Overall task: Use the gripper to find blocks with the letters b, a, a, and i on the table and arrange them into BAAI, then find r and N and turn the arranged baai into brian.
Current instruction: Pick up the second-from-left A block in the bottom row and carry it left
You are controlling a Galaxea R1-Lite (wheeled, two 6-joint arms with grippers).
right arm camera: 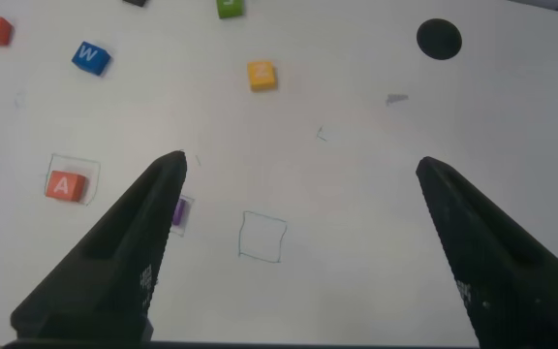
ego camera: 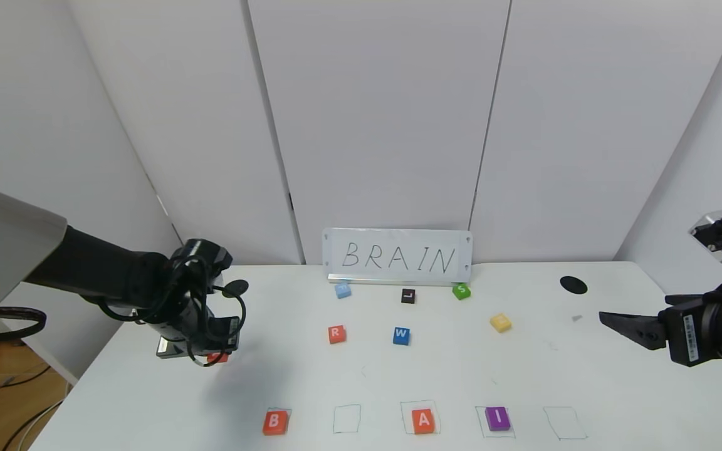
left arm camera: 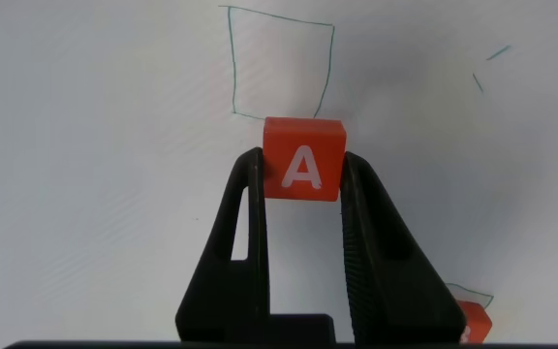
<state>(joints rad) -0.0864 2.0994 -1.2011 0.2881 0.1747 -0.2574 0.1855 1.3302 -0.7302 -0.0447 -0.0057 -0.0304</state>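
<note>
My left gripper [ego camera: 214, 354] hangs above the left part of the table [ego camera: 148, 388], shut on an orange-red A block [left arm camera: 303, 160], whose underside shows in the head view [ego camera: 217, 358]. In the front row, the B block [ego camera: 275, 422], another A block [ego camera: 423, 421] and the purple I block [ego camera: 497, 418] lie on green squares. An empty square [ego camera: 346, 418] lies between B and A, and another shows ahead of the held block in the left wrist view [left arm camera: 281, 63]. The r block [ego camera: 336, 334] and the yellow N block [ego camera: 501, 322] lie mid-table. My right gripper [ego camera: 618, 326] hovers open and empty at the right.
A blue W block [ego camera: 401, 336] lies mid-table, and a light blue block [ego camera: 343, 290], a black block [ego camera: 408, 295] and a green S block [ego camera: 461, 290] lie farther back. A BRAIN sign [ego camera: 398, 257] stands at the wall. An empty square [ego camera: 565, 423] lies right of I. A black hole [ego camera: 573, 285] is at back right.
</note>
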